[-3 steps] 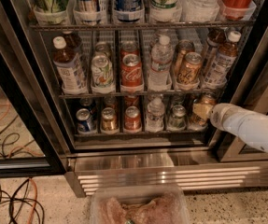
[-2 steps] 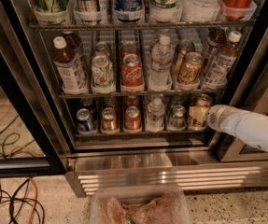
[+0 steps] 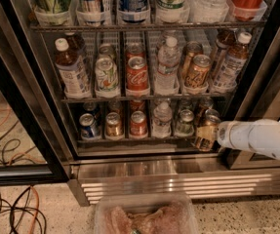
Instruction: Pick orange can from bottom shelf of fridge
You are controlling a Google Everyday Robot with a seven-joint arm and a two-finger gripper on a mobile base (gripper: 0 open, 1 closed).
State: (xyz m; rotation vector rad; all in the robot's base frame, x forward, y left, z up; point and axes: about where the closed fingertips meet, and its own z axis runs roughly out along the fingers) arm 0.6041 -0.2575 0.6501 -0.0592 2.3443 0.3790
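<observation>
Pincer: we see the white arm's pincer (image 3: pixel 217 134) at the lower right of the tall black-framed display fridge (image 3: pixel 178 182), level with the lowest rack; it is clamped on the can.
Orange can: the small, shiny copper-orange can with a silver top (image 3: pixel 205 133) sits at the pincer's left tip, touching it and tilted, its base overlapping the steel front edge.
Bottom shelf: we find the dark wire bottom shelf (image 3: pixel 130 141) to the can's left, where a small red can (image 3: pixel 138 123) and a clear water bottle (image 3: pixel 162 120) stand upright in their lanes.
Floor: a clear plastic tub (image 3: pixel 100 213) lies below the ribbed steel base.
</observation>
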